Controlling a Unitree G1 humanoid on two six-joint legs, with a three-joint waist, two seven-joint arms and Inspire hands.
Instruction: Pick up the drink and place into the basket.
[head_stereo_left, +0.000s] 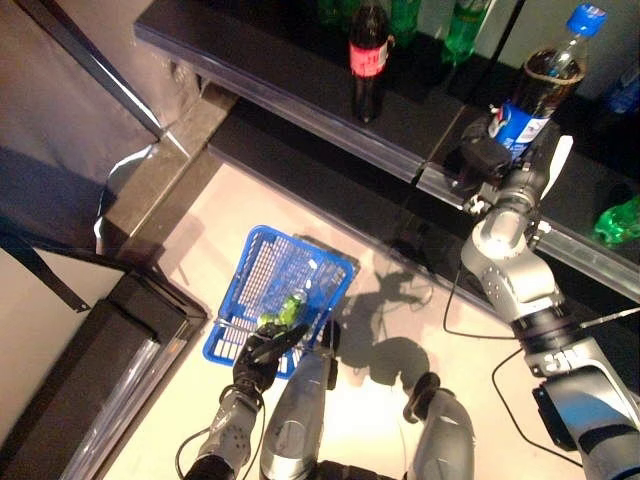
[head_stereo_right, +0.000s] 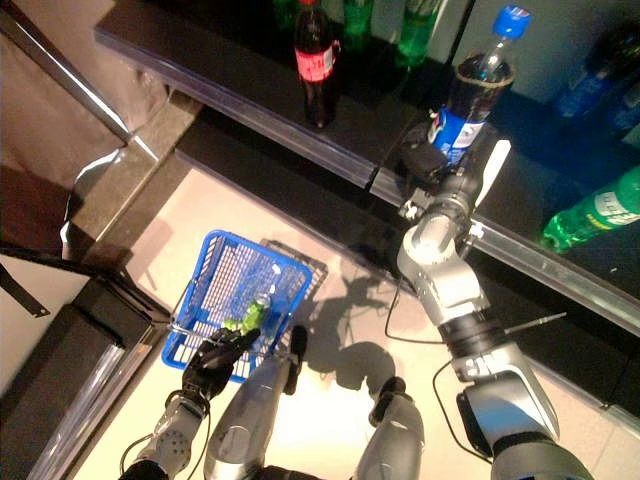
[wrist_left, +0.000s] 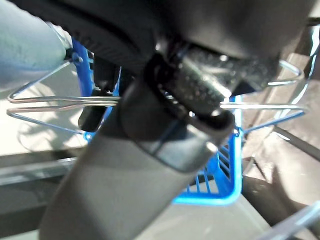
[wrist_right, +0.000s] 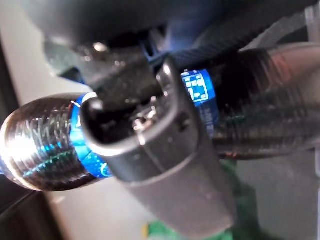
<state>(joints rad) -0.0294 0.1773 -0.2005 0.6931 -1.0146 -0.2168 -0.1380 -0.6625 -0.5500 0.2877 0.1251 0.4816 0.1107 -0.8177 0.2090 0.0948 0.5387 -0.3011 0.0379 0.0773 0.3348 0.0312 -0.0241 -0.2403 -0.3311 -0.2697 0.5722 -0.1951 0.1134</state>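
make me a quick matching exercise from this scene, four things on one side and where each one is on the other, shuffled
Things:
1. blue-capped cola bottle
2. red-labelled cola bottle
3. small green bottle
4. blue basket

Places:
A. lying inside the basket
B. held by its wire handles in the left hand, over the floor
C. standing alone on the dark shelf
D. gripped by the right hand at the shelf

Pairs: 1-D, 2-C, 3-A, 4-B

Red-labelled cola bottle (head_stereo_left: 368, 55) and green bottles (head_stereo_left: 462, 28) on dark shelf (head_stereo_left: 290, 75).
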